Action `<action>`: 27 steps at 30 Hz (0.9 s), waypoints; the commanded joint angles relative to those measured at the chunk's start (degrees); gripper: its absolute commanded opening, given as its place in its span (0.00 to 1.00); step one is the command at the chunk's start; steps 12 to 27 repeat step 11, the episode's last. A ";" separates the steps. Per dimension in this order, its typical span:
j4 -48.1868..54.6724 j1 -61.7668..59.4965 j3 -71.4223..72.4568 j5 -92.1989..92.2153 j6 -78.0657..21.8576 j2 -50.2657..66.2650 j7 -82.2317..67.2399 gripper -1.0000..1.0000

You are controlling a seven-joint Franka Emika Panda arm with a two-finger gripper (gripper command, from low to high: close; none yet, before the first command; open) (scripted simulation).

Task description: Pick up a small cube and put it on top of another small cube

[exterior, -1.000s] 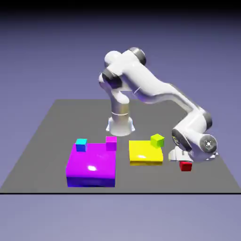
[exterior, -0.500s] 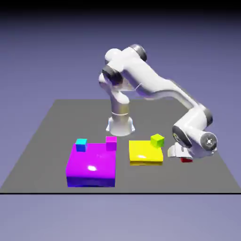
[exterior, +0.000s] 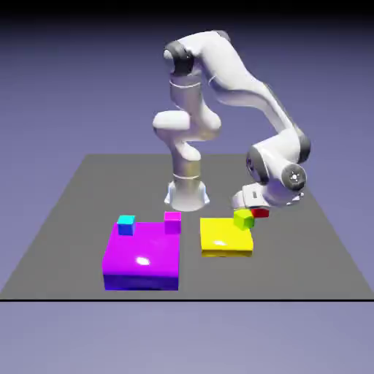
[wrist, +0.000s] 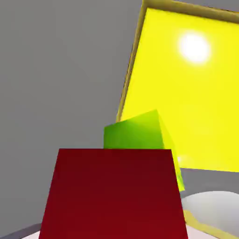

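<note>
- Exterior view: the white arm [exterior: 241, 88] arches from its base at the upper middle of the frame down to the right of centre, where the pincer [exterior: 254, 207] hangs above the grey worktop [exterior: 66, 219].
- The pincer is closed on the small red cube [exterior: 260, 212], which shows as a red sliver just right of the wrist's white underside, clear of the worktop.
- The small lime cube [exterior: 243, 218] sits at the upper right corner of the flat yellow block [exterior: 225, 237], just left of and slightly below the red cube; whether the two touch cannot be told from this view.
- The flat magenta block [exterior: 142, 256] lies in the lower left of centre, beside the yellow block but apart from it.
- A small cyan cube [exterior: 126, 224] rests on the magenta block's upper left corner, and a small magenta cube [exterior: 172, 221] on its upper right corner.
- Hand view: the red cube [wrist: 112, 193] fills the lower middle of the frame, large, and hides the fingertips.
- The lime cube [wrist: 137, 130] appears directly above the red cube's upper edge, partly hidden by it.
- The yellow block [wrist: 186, 93] occupies the upper right, with a bright highlight near its top; bare grey worktop [wrist: 56, 70] fills the left.
</note>
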 commanded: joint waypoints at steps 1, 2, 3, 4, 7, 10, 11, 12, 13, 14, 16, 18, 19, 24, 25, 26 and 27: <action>-1.56 0.23 -0.67 0.85 -0.15 -2.08 -1.22 0.00; -2.94 0.43 -1.26 1.72 -0.27 -3.92 -2.31 0.00; -2.94 0.43 -1.26 1.72 -0.27 -3.92 -2.31 0.00; -4.75 0.70 -1.21 1.72 2.22 -3.19 -2.29 0.00; -10.17 1.51 -1.04 1.73 9.69 -1.02 -2.21 0.00; -10.42 1.55 -1.03 1.73 10.04 -0.92 -2.21 1.00; -8.62 1.28 -1.09 1.72 7.55 -1.64 -2.23 1.00; -8.62 1.28 -1.09 1.72 7.55 -1.64 -2.23 1.00; -8.62 1.28 -1.09 1.72 7.55 -1.64 -2.23 1.00; -8.62 1.28 -1.09 1.72 7.55 -1.64 -2.23 1.00; -8.62 1.28 -1.09 1.72 7.55 -1.64 -2.23 1.00; -8.62 1.28 -1.09 1.72 7.55 -1.64 -2.23 1.00; -8.62 1.28 -1.09 1.72 7.55 -1.64 -2.23 1.00; -8.62 1.28 -1.09 1.72 7.55 -1.64 -2.23 1.00; -8.62 1.28 -1.09 1.72 7.55 -1.64 -2.23 1.00; -8.62 1.28 -1.09 1.72 7.55 -1.64 -2.23 1.00; -8.62 1.28 -1.09 1.72 7.55 -1.64 -2.23 1.00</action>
